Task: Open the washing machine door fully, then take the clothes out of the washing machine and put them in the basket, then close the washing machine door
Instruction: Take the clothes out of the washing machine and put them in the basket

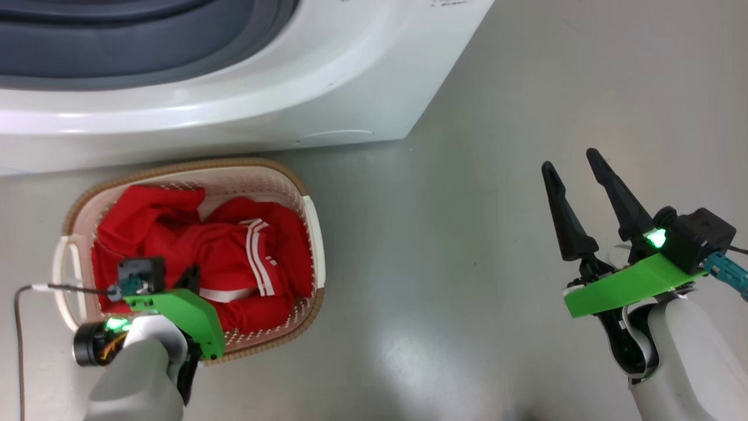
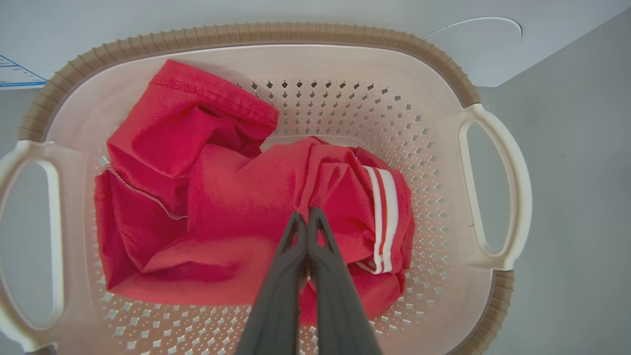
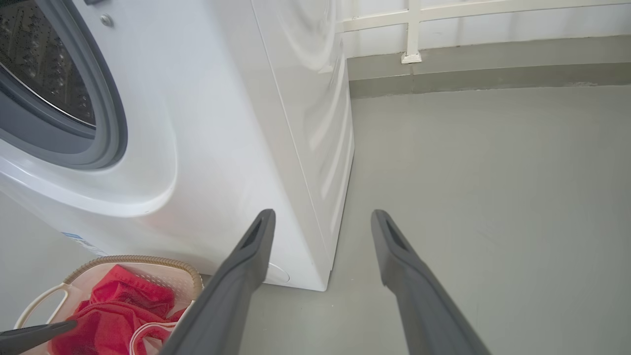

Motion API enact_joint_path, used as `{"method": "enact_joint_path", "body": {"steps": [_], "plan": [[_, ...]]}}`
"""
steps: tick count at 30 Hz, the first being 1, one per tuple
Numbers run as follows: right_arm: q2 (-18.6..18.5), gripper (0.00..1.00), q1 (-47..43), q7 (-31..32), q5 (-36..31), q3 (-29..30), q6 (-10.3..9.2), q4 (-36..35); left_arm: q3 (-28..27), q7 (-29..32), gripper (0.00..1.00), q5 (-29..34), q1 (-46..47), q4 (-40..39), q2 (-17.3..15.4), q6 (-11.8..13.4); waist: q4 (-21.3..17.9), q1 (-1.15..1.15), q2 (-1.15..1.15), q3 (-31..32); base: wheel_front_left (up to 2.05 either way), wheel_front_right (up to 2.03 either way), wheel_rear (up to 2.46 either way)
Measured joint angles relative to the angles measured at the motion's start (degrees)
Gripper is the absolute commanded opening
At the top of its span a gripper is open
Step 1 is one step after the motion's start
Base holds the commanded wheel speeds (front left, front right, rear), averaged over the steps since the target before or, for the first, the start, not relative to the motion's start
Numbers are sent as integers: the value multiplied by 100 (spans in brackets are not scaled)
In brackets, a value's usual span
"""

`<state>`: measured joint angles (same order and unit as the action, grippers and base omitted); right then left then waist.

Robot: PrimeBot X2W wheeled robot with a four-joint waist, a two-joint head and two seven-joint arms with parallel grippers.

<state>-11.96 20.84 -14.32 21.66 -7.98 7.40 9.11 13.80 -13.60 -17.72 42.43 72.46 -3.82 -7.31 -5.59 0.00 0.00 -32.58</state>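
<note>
L gripper (image 2: 308,217) pinched shut on clothes (image 2: 231,197) inside basket (image 2: 246,33); R gripper (image 1: 568,159) spread wide, well apart.

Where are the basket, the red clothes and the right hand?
basket (image 2: 246,33): left wrist view, brown rim.
red clothes (image 2: 222,197): left wrist view, fabric's middle.
right hand (image 1: 569,159): head view, between fingertips.

The washing machine (image 1: 234,105) is cut off by the top edge, and its blue label (image 2: 15,76) is unreadable.
</note>
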Motion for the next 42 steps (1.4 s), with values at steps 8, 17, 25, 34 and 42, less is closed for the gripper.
{"method": "enact_joint_path", "body": {"steps": [8,17,25,34,42], "plan": [[0,100,60,0,-43,-59,0,-22,-2,293,100,-103,138,137,-93,9,-122,0,0,-212,0,0,0],[-2,100,64,0,-43,-71,0,47,-10,82,100,-248,163,154,-100,8,-32,0,0,9,0,0,0],[-66,100,15,0,-42,-86,0,136,-15,-47,100,-390,156,40,-103,1,105,0,0,396,0,0,0],[-105,100,-330,0,-32,-21,0,210,-214,-69,100,-457,-309,-1279,-245,0,292,0,0,923,0,0,0],[-145,100,-665,0,0,55,0,268,-573,-69,100,-86,-1067,-2559,-336,0,405,0,0,1437,0,0,0]]}}
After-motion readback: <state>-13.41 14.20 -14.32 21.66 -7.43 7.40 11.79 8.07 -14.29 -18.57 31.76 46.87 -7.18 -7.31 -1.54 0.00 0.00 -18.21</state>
